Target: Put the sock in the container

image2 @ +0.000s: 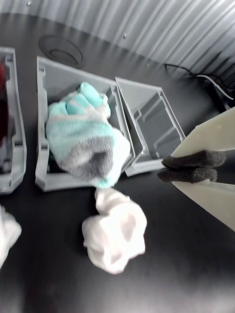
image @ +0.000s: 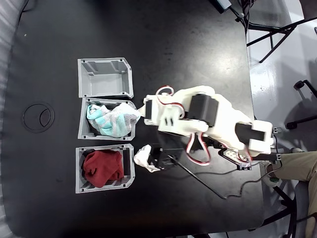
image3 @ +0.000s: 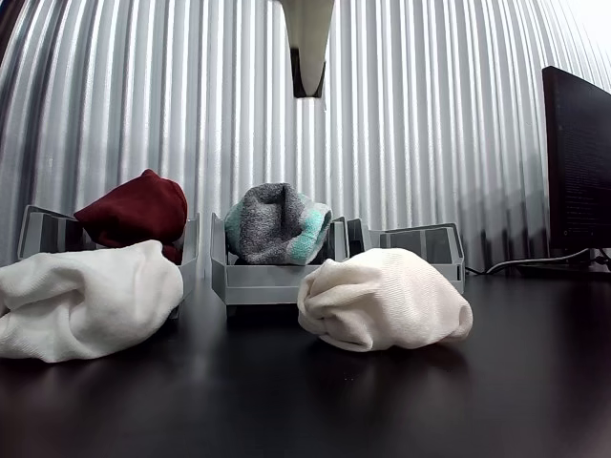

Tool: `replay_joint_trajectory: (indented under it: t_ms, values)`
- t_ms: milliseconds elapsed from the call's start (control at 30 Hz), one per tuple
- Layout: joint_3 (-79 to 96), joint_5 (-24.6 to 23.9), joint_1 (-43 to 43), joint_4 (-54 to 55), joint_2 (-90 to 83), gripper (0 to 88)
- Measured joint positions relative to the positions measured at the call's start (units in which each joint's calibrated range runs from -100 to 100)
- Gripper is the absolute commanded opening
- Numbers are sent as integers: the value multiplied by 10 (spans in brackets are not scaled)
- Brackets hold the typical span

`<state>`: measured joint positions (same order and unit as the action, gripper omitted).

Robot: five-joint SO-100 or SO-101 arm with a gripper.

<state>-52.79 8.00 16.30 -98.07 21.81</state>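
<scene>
While the sock [image2: 83, 134] sits in the middle container [image2: 41, 122], it lies left of our hand [image2: 191, 167] in the wrist view. A white sock ball [image2: 115, 234] rests on the desk [image2: 196, 274] just below. Our hand's pads are pressed together, holding nothing, with open room around.

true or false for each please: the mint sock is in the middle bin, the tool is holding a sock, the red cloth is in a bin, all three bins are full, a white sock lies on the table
1. The mint sock is in the middle bin. True.
2. The tool is holding a sock. False: its pads are pressed together with nothing between them.
3. The red cloth is in a bin. True.
4. All three bins are full. False: the end bin holds nothing.
5. A white sock lies on the table. True.
</scene>
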Motion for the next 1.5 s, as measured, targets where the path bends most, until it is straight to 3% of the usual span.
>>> replay_joint_trajectory:
  t_ms: [467,1067,1500]
  values:
    - [268,0,0,0,-309,14]
    - [438,0,-20,3,-509,14]
    - [769,0,-20,232,-681,14]
